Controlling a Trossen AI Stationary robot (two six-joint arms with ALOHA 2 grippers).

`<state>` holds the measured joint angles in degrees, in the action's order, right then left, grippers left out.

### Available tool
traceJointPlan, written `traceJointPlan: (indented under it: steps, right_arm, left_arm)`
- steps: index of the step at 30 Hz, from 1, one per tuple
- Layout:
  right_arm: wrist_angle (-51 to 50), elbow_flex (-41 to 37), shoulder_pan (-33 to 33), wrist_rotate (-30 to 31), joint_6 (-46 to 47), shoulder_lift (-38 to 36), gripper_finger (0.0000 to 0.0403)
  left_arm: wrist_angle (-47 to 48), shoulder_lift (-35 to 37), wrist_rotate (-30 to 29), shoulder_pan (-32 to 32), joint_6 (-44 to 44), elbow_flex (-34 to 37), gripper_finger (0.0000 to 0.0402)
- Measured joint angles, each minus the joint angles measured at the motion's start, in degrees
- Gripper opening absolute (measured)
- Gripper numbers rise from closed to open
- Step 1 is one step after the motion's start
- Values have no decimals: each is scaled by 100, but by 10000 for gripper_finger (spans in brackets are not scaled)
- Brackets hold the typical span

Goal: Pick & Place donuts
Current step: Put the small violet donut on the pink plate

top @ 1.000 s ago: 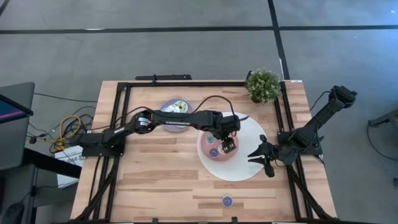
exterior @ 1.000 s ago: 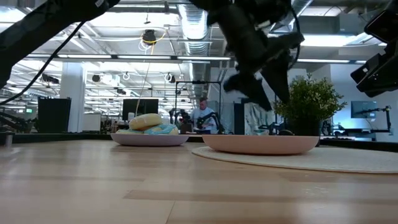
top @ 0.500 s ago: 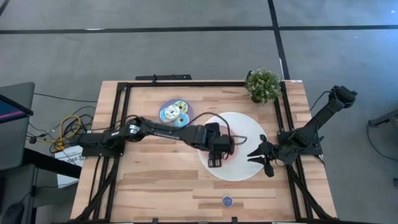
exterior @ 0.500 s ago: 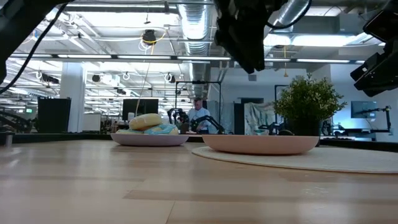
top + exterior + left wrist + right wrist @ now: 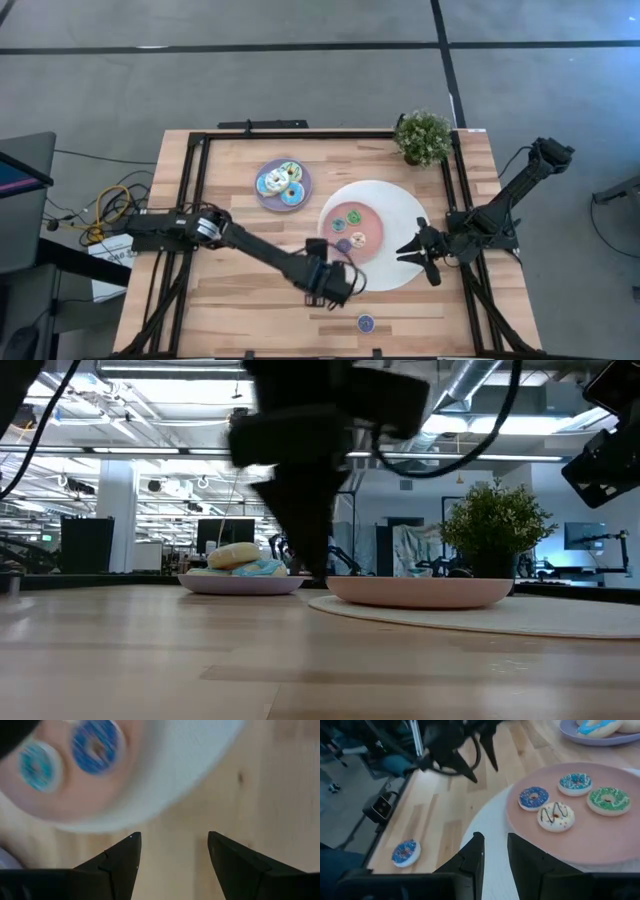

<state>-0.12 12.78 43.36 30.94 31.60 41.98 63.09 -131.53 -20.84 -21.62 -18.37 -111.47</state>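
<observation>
High view: left gripper (image 5: 335,285) stretched out over bare wood, just off the white mat (image 5: 400,205), between the pink plate (image 5: 372,222) and a lone blue mini donut (image 5: 365,323) near the table's front edge. Pink plate holds four mini donuts; lilac plate (image 5: 266,195) holds larger ones. Right gripper (image 5: 418,250) waits at the mat's right edge. Potted plant (image 5: 423,137) at the back.

Low view: dark left arm blurred, hanging in front of both plates.

Left wrist view: fingers (image 5: 122,862) spread apart, nothing between them; wood below, plate with blue donut (image 5: 97,745) beyond.

Right wrist view: fingers (image 5: 475,852) slightly parted, empty. Blue (image 5: 533,798), teal (image 5: 575,782), green (image 5: 608,800) and cream (image 5: 556,817) donuts on the pink plate.
</observation>
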Motion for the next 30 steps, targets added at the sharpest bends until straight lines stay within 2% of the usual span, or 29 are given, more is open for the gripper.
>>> traceJointPlan:
  steps: [3, 7, 12, 15, 20, 24, 30]
  right_arm:
    - [208, 0, 1, 0, 26, 0, 75]
    - [477, 0, -18, -2, 506, 0, 76]
    - [533, 15, -207, -9, 890, 112, 90]
    - [532, 190, -380, -20, 889, 345, 113]
    - [422, 844, -685, -290, 476, 1096, 171]
    - [-262, 1663, -840, -708, 397, 1978, 217]
    - [-1260, 2926, -770, -1395, 397, 3344, 250]
  left_arm:
    - [-261, 172, -58, -218, -213, 523, 224]
    - [-1030, 714, -113, -413, -483, 1513, 224]
    - [-2850, 1813, -184, -614, -654, 3342, 224]
    - [-4054, 2600, -472, -737, -826, 4544, 224]
    - [-6178, 3867, -1004, -950, -745, 6394, 224]
    - [-7470, 4647, -1053, -1032, -732, 7545, 224]
    - [-7589, 5291, -1042, -952, -1104, 8391, 224]
